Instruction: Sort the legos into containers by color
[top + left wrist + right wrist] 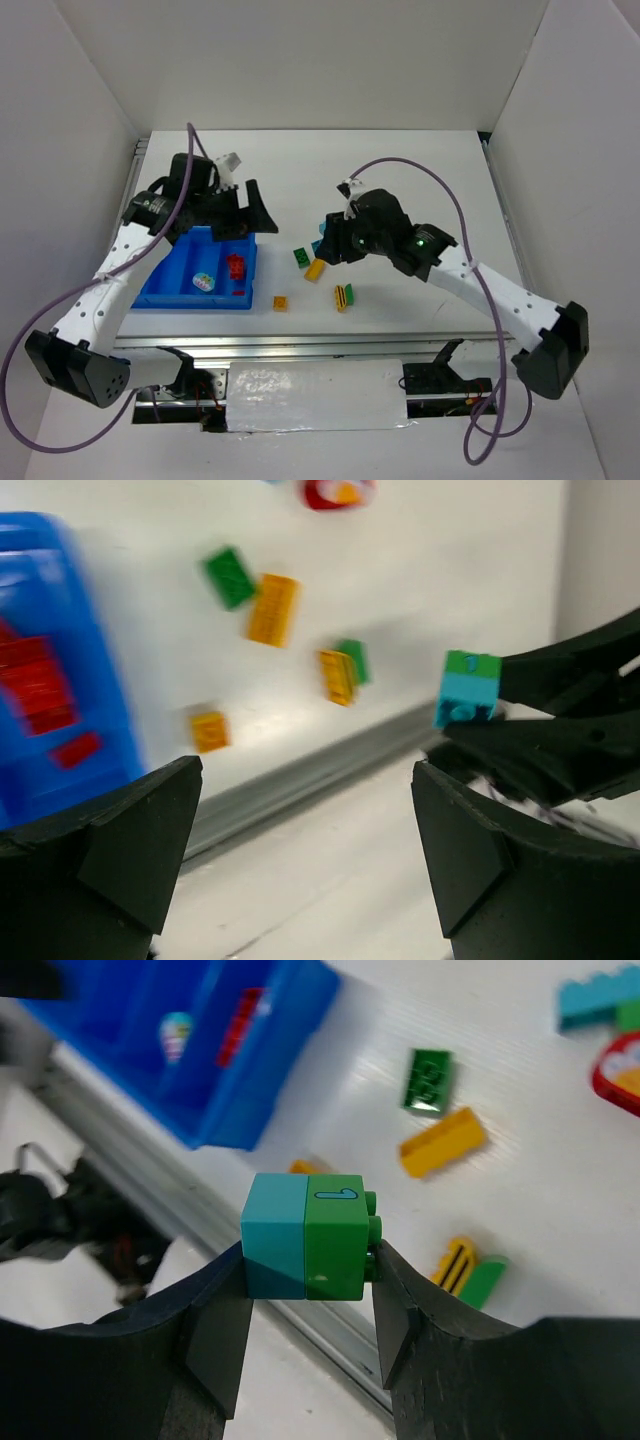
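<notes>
— What's the right gripper [310, 1270] doing?
— It's clenched on a teal-and-green brick [305, 1230], held above the middle of the counter [400, 170].
— And the left gripper [305, 775]?
— Released, jaws wide, over the far end of the blue tray [190, 300] by the counter's near-left edge.
— The other legos?
— Red bricks [236, 266] and a pale piece [203, 282] lie in the tray. A green brick [301, 257], a yellow brick [315, 268], an orange brick [280, 303] and a yellow-green pair [344, 296] lie loose to its right.

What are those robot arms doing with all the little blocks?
They are sorting blocks by colour into a blue tray. The right gripper pinches a teal-and-green block, up off the table. The left gripper hangs open and empty by the tray's far end. Red blocks already lie in the tray; a yellow block and some others are loose on the table.
</notes>
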You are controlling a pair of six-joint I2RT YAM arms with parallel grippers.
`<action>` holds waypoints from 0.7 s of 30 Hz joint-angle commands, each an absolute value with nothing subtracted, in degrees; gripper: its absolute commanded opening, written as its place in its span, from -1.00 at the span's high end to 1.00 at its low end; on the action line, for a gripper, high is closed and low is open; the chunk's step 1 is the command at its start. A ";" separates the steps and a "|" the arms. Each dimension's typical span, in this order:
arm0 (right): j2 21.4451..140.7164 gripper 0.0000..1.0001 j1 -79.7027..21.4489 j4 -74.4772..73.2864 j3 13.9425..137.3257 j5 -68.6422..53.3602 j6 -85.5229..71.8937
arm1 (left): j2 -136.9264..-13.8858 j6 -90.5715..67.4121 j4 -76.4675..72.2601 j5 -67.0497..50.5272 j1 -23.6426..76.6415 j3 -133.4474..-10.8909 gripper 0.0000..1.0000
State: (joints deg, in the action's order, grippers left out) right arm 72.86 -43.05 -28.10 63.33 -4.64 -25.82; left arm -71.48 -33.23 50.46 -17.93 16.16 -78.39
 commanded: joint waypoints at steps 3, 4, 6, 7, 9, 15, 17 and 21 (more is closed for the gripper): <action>65.93 0.90 -44.91 -22.85 63.28 -15.99 -21.01 | -74.00 -41.30 38.44 -31.80 23.02 -79.45 -0.97; 65.48 0.90 -45.09 -22.76 63.54 -16.26 -20.92 | -74.44 -42.44 37.02 -32.16 23.90 -79.19 -0.97; 64.60 0.90 -45.52 -22.94 63.72 -16.96 -20.31 | -75.40 -44.90 33.25 -34.96 26.45 -78.66 -0.95; 64.43 0.90 -45.53 -23.11 63.98 -16.35 -20.48 | -75.76 -46.22 32.27 -35.85 28.02 -78.31 -0.91; 64.07 0.89 -45.88 -23.20 64.07 -16.70 -20.22 | -76.90 -46.84 31.47 -36.39 29.87 -78.40 -0.88; 62.85 0.87 -46.23 -23.29 63.63 -15.39 -20.74 | -76.99 -48.69 29.35 -36.65 30.94 -77.34 -0.71; 62.23 0.87 -46.32 -22.77 63.28 -13.72 -21.70 | -77.34 -47.99 30.40 -36.83 31.11 -77.52 -0.50; 62.48 0.86 -46.32 -22.41 64.15 -12.13 -22.23 | -78.13 -46.85 32.17 -36.91 32.16 -76.91 -0.02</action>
